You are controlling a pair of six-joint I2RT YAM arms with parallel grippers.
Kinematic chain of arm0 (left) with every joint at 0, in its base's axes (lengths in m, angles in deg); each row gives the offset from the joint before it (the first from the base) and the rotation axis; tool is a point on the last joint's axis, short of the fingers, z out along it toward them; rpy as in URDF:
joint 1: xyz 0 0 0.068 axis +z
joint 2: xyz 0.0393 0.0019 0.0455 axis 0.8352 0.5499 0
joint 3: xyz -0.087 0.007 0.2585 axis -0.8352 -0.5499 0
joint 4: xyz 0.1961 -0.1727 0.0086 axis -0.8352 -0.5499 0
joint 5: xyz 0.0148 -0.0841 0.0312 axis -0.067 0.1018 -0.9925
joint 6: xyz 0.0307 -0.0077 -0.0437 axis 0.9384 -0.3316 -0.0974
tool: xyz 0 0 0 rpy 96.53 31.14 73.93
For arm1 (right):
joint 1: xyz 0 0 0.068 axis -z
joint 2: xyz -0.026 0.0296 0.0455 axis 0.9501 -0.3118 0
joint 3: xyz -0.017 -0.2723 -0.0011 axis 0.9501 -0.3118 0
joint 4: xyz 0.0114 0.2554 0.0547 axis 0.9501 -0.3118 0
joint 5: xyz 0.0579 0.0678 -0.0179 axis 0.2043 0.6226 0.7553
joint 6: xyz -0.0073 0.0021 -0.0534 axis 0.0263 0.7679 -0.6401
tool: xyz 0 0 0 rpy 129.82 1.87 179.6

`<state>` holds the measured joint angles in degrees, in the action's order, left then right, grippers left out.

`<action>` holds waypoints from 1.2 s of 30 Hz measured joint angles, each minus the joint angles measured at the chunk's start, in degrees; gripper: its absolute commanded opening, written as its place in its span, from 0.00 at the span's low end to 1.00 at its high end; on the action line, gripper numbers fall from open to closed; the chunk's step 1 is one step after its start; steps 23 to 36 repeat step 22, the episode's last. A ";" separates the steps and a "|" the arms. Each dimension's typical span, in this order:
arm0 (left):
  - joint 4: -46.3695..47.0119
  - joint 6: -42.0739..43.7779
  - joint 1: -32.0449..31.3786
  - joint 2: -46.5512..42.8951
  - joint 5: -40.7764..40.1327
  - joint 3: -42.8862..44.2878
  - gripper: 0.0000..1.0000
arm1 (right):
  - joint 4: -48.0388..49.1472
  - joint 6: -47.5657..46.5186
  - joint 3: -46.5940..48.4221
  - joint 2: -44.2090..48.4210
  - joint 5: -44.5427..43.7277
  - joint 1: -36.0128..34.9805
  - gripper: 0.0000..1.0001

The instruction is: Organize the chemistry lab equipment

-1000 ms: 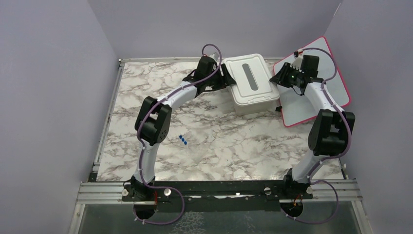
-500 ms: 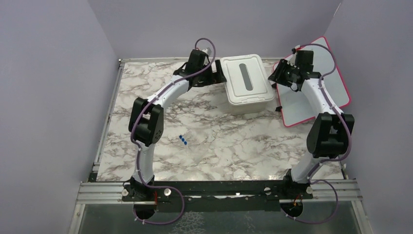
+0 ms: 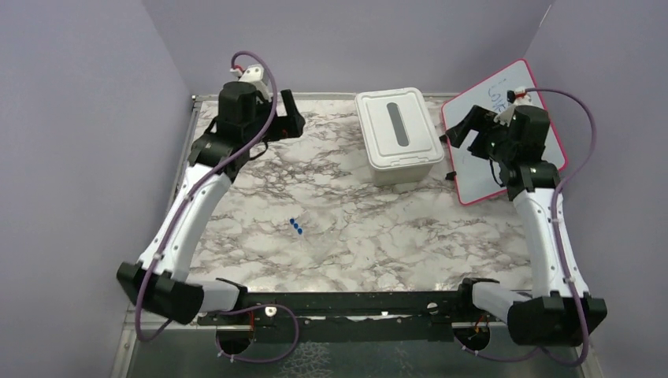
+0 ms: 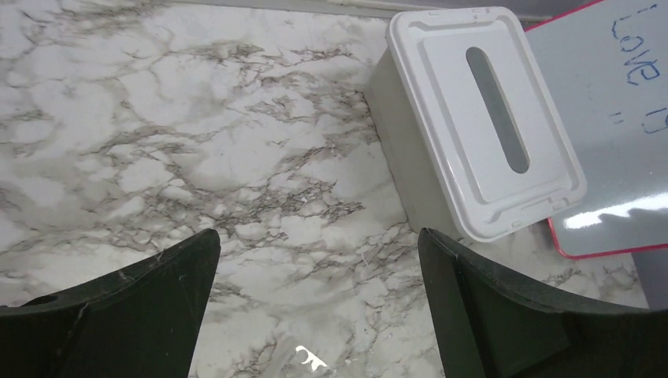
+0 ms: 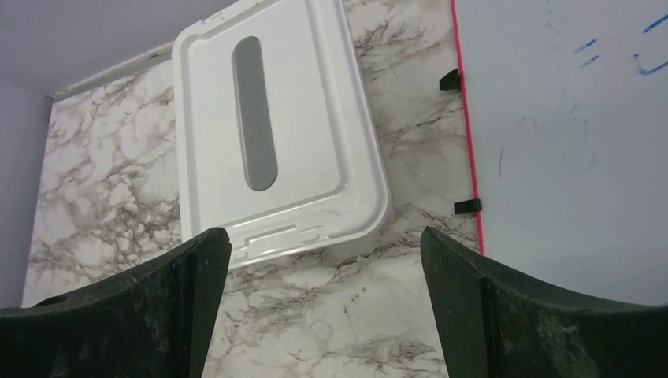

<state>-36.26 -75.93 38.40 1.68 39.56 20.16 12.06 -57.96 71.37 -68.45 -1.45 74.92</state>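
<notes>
Three small blue caps (image 3: 296,227) of clear tubes lie on the marble table (image 3: 354,236) near its middle; the tube bodies barely show. No other lab equipment is visible. My left gripper (image 3: 290,116) hovers at the back left, well left of the tub, open and empty. In the left wrist view the left gripper (image 4: 317,236) has only bare marble between its black fingers (image 4: 142,307). My right gripper (image 3: 462,130) hangs over the whiteboard's left edge, right of the tub, open. In the right wrist view the right gripper (image 5: 324,235) holds nothing.
The beige tub with its white slotted lid (image 3: 398,138) stands at the back centre, the same lid (image 4: 484,118) (image 5: 268,134) closed in both wrist views. A pink-framed whiteboard (image 3: 512,150) leans at the back right. Purple walls enclose the table.
Both grippers opened wide and drew away from the tub's sides, the left swinging far left, the right pulling back right. The tub stays at the back centre.
</notes>
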 measured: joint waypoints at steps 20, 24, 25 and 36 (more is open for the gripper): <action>-9.31 5.09 -0.52 -41.29 -12.20 -18.14 0.99 | -17.49 9.44 -12.04 36.13 -15.43 0.00 1.00; -9.99 5.25 -0.52 -42.25 -13.51 -19.06 0.99 | -17.44 9.88 -12.52 36.24 -16.26 0.00 1.00; -9.99 5.25 -0.52 -42.25 -13.51 -19.06 0.99 | -17.44 9.88 -12.52 36.24 -16.26 0.00 1.00; -9.99 5.25 -0.52 -42.25 -13.51 -19.06 0.99 | -17.44 9.88 -12.52 36.24 -16.26 0.00 1.00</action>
